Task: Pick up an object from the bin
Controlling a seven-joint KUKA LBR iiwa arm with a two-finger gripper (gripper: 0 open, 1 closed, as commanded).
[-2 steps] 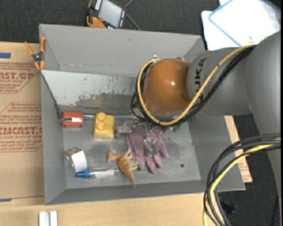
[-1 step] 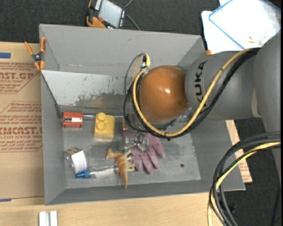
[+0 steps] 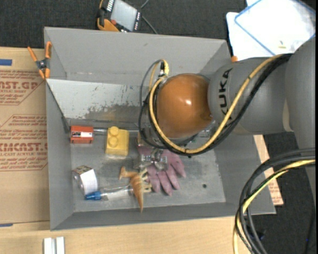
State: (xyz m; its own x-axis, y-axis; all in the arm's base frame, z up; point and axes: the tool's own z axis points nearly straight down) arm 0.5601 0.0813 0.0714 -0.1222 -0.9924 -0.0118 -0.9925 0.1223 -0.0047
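Plainly the pick is not done yet: nothing is seen lifted, and every loose thing rests on the floor of the bin. The likeliest candidate, judging by what sits under the tool, is a purple, rubbery, glove-shaped toy lying flat with its stubby digits spread toward the near wall. The gripper is low over the glove's upper left corner, at or very near its surface. Whether it touches the glove, and whether it is open or closed, I cannot tell, because the arm's round orange cover hides most of it from above. What is left, then, is most of the job: a sure closing on the toy, then the lift clear of the bin.

Touching the glove's left edge is an orange-brown toy dinosaur, which looks close enough to be nudged or caught along with it. Up and to the left of the glove, just beside the gripper, stands a yellow building block. Farther left of the glove lie a small red-orange box, a white roll and a clear tube with a blue cap, all well apart from the gripper.
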